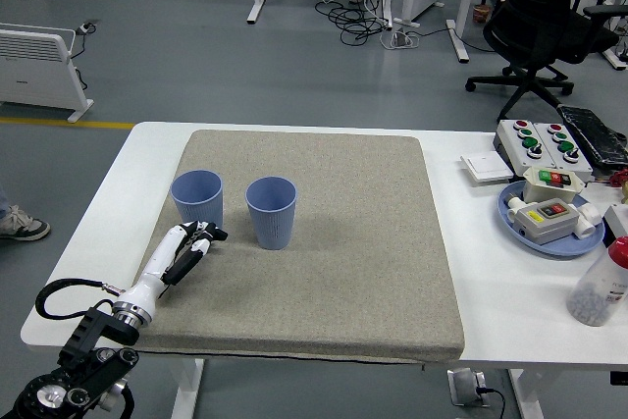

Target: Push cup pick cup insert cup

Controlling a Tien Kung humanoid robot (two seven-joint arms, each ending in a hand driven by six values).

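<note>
Two light-blue ribbed plastic cups stand upright side by side on the left part of the grey fabric mat (pixel 334 242): the left cup (pixel 197 199) and the right cup (pixel 271 211), slightly apart. The robot's white-and-black left hand (pixel 186 250) lies just in front of the left cup, fingers curled together, holding nothing; whether it touches the cup is unclear

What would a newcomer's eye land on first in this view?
Two matching blue cups stand upright side by side on the left of the grey mat: the left cup and the right cup, apart from each other. The left robot hand reaches in from the lower left, its fingers curled just in front of the left cup.
</note>
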